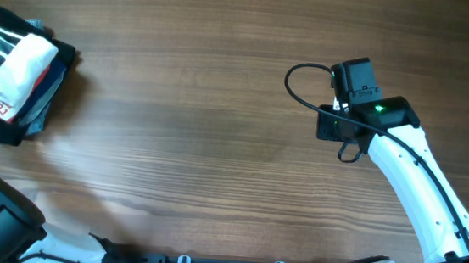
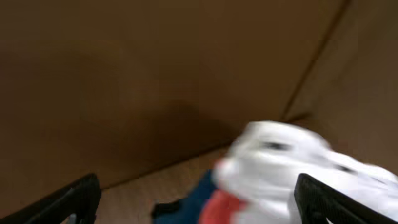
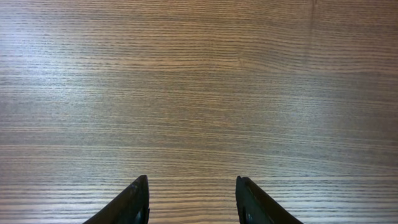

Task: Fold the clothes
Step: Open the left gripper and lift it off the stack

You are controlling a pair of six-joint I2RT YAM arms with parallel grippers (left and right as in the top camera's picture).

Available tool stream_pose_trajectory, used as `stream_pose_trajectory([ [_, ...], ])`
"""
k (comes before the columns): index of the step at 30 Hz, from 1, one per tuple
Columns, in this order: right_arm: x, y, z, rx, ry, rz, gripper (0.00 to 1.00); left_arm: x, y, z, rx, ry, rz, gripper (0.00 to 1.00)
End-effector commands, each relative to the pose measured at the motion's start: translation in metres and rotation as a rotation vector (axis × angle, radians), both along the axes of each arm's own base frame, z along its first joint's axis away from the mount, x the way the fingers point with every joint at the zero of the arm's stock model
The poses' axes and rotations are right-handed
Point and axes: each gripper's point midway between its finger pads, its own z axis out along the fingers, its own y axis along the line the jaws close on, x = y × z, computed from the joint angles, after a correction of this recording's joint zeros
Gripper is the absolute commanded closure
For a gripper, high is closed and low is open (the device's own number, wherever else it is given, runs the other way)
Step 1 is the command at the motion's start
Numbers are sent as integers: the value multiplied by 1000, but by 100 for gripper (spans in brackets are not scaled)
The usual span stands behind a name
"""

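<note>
Left fingers (image 2: 74, 199) spread wide at the white T-shirt (image 1: 23, 66) topping the upper-left pile (image 1: 52, 73), right fingers (image 3: 134, 202) parted and empty: close low and you could snag the red shirt (image 2: 221, 208) underneath.

From my feed the tabletop (image 1: 216, 147) is wood-grain, smooth, satin finish w/ soft glare patches. The white T-shirt (image 1: 10, 65) looks like soft matt cloth, creased. The black garment (image 1: 63, 53) under it is also matt fabric. The right arm shell (image 1: 417, 186) is smooth white plastic, approx semi-gloss. The right pincer (image 3: 191, 183) is black, matt, plastic-looking. The cable (image 1: 304, 69) has a smooth black jacket.
</note>
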Motion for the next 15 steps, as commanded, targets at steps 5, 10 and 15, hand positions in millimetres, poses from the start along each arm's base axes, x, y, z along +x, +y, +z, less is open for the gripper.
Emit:
stream_pose_trajectory([
  [5,3,0,7,3,-22,-16,55,18,-5,69,-44,-178,-151,0],
  [10,5,3,8,19,-28,-11,48,62,-79,169,-34,-352,-448,0],
  [15,16,26,13,141,-66,31,12,133,-213,169,-181,-200,-742,0],
])
